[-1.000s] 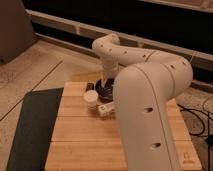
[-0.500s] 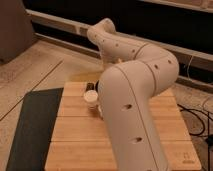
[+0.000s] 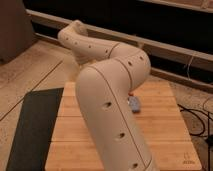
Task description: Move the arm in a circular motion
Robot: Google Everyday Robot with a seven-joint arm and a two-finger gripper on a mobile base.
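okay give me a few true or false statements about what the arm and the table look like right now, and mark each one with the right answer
1. The arm is cream-beige with small dark holes along its segments. True.
2. The end effector is plainly visible, gripping a cup. False: the end effector cannot be seen in the camera view; the arm's far end bends away and the arm's own bulk blocks the rest.
3. The arm rises in front of a light wooden table. True.
4. A dark mat lies to the right of the table. False: it lies along the table's left edge.
5. A small grey object with a red bit peeks out beside the arm on the table. True.
6. The table is black metal. False: it is pale wooden slats.
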